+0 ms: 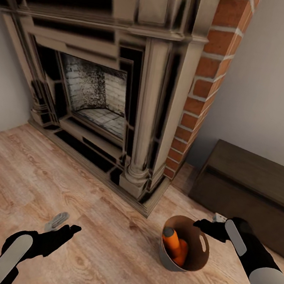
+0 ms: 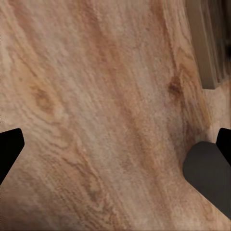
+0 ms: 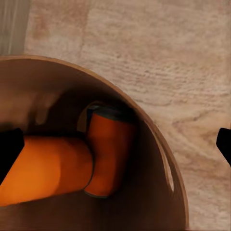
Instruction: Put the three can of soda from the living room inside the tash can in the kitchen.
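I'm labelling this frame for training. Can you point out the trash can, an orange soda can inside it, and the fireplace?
trash can (image 1: 167, 258): head view, grey outer wall.
orange soda can (image 3: 108, 151): right wrist view, side of the can.
fireplace (image 1: 149, 111): head view, carved column.

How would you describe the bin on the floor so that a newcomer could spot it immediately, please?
Start at the brick fireplace and drop to the wood floor off its right corner, near the dark low cabinet. The small round bin stands there under the right hand, grey outside, copper-brown inside, with orange cans in it.
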{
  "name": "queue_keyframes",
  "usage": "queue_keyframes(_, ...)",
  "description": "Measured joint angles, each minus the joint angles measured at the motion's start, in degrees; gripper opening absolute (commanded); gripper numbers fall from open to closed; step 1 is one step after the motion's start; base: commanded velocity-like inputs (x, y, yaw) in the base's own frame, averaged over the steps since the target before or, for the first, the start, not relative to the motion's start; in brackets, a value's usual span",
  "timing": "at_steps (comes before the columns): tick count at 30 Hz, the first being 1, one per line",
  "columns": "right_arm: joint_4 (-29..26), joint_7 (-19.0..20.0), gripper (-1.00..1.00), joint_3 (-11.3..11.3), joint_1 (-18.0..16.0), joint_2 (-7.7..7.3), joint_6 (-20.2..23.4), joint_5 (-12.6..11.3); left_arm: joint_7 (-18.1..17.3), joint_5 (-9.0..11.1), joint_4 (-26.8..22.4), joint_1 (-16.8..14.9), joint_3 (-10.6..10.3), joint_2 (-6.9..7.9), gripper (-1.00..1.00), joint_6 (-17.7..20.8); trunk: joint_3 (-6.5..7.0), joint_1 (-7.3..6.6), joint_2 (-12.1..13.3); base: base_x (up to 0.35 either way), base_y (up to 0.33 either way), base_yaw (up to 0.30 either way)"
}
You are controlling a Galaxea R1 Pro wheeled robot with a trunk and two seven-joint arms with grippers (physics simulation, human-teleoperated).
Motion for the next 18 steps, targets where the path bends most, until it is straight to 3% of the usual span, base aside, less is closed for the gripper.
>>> queue_keyframes(4,-7.34,0.0,1.0,-0.13,4.03,-1.5,0.27,0.01,-0.05,-0.7,0.97,0.0,-0.23,-0.08,1.0,-0.05,0.89,-0.1,0.05,0.0,0.0,0.0)
queue_keyframes(8,-18.44,0.02,1.0,-0.61,10.36,-3.99,0.4,-0.05,-0.18,-3.47,1.34,0.0,-0.57,-0.24,1.0,-0.06,1.77,-0.21,0.11,0.0,0.0,0.0)
queue_keyframes(15,-30.39,0.08,1.0,-0.95,16.25,-6.93,0.43,-0.2,-0.22,-4.57,1.96,0.0,-0.79,-0.88,1.0,-0.88,3.32,-0.39,0.2,0.0,0.0,0.0)
queue_keyframes(18,-32.69,0.09,1.0,-0.97,17.13,-7.34,0.51,-0.3,-0.22,-4.6,2.23,0.0,-0.86,-0.97,1.0,-1.16,3.99,-0.46,0.24,0.0,0.0,0.0)
